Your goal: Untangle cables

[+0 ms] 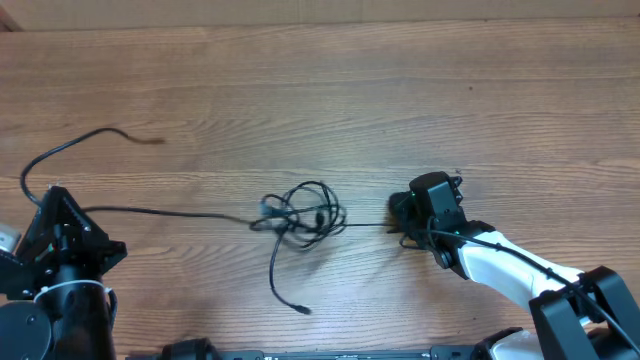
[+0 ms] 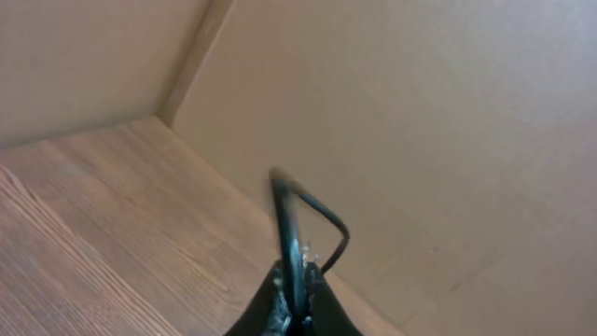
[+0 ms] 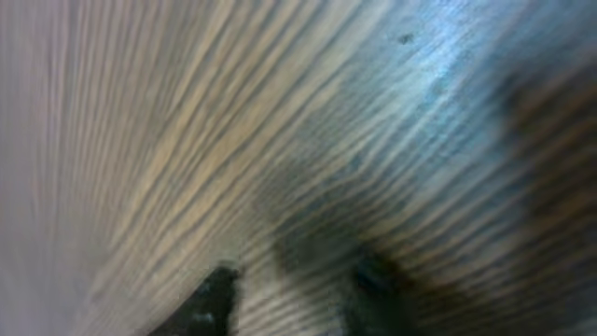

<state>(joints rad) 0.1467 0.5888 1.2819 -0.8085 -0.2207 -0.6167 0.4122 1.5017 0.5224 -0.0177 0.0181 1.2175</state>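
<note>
The cables form a black tangle (image 1: 303, 213) at the table's middle. One strand runs left to my left gripper (image 1: 50, 198). Past the gripper it loops up to a blurred end (image 1: 135, 134). Another strand hangs toward the front and ends in a small plug (image 1: 301, 310). A thin strand runs right to my right gripper (image 1: 403, 214). In the left wrist view my left gripper (image 2: 297, 313) is shut on a black cable (image 2: 284, 210). In the right wrist view my right gripper (image 3: 294, 294) is blurred and close over the wood. Its fingers are apart, with no cable seen between them.
The wooden table (image 1: 320, 90) stretches to a cardboard wall (image 2: 392, 103) at the back. The right arm's white link (image 1: 500, 268) lies along the front right. The left arm's black gripper is held up at the front left.
</note>
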